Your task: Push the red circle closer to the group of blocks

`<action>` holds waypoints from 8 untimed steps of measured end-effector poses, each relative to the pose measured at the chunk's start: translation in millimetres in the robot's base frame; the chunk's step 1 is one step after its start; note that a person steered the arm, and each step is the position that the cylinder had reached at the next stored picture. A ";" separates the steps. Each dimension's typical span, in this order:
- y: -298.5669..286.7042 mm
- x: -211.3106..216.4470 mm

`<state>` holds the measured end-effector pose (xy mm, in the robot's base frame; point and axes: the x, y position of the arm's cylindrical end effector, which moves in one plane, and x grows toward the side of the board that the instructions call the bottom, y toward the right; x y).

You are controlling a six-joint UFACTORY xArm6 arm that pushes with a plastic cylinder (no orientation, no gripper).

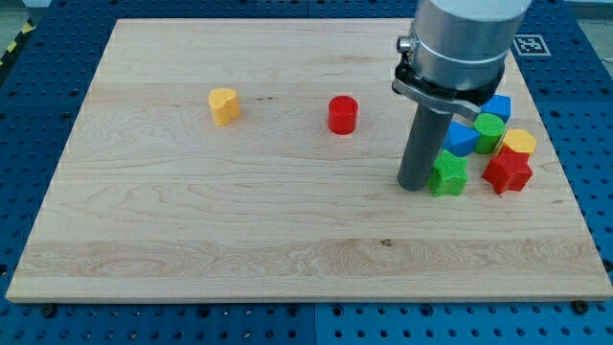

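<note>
The red circle (343,114) stands alone near the middle of the wooden board (239,230). A group of blocks lies at the view's right: a green star (448,173), a red star (507,171), a blue block (461,139), a green block (488,129), a blue block (498,105) and a yellow block (519,144). My tip (415,184) rests on the board, touching or nearly touching the green star's left side. It is to the right of and below the red circle, well apart from it.
A yellow heart-shaped block (224,104) sits alone at the board's upper left. The arm's grey body (465,43) hangs over the upper right and hides part of the group. The board lies on a blue perforated table (38,115).
</note>
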<state>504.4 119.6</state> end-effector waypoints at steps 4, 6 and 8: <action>20.7 31.0; -75.6 27.1; -114.5 -58.7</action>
<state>445.7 5.1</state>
